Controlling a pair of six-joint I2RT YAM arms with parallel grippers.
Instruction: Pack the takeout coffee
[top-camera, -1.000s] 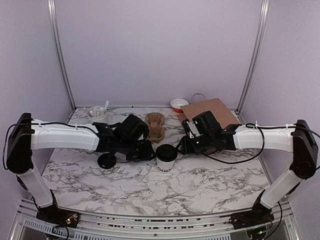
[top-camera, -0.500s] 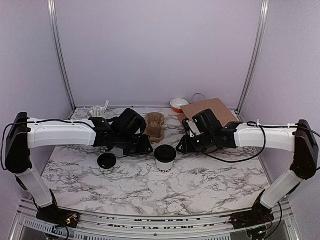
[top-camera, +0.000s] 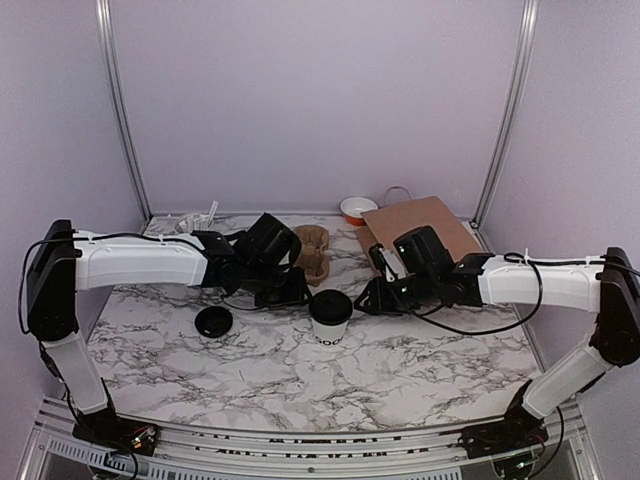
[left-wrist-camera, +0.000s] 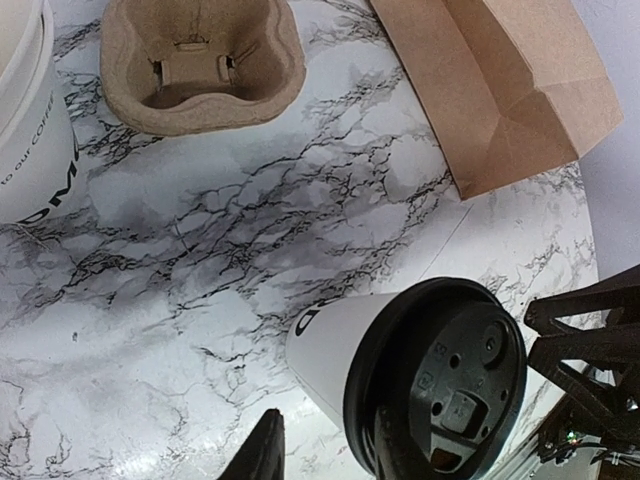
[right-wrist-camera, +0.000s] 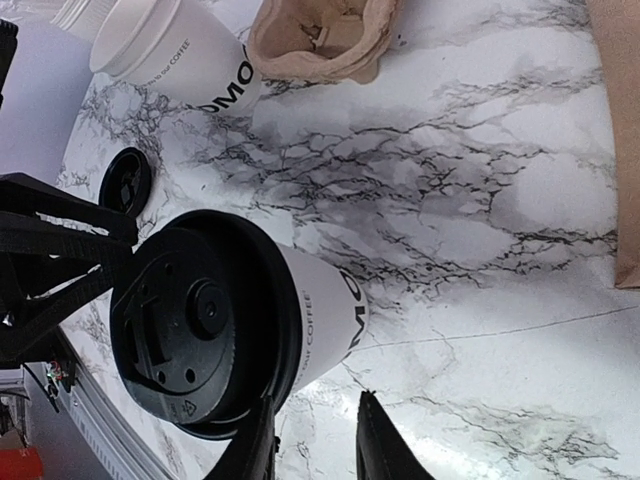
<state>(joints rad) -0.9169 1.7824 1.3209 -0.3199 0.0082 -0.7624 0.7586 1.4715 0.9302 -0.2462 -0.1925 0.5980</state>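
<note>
Takeout coffee (top-camera: 331, 313), a white paper cup with dark lettering and a black lid, stands upright on the marble table (top-camera: 420, 370) at the centre of the overhead view, between the two end effectors. Left gripper (top-camera: 290, 293) sits just left of the cup, low over the table; in its wrist view two dark fingers show at the bottom edge with bare marble beside the left one, the jaws part-spread and pinching nothing, the cup at lower right of that frame. Right gripper (right-wrist-camera: 318, 440) sits just right of the cup; its two fingers stand apart at the bottom of its wrist view with only table between them, the cup's lid just to their upper left. Brown pulp tray (top-camera: 312, 252) lies beyond the cup, at upper centre; a second white lettered cup (right-wrist-camera: 165, 55) stands beside it. Loose black lid (top-camera: 212, 321) rests left of centre; brown paper bag (top-camera: 420, 222) lies flat at upper right, an orange-rimmed bowl (top-camera: 357, 209) by its upper-left corner
</note>
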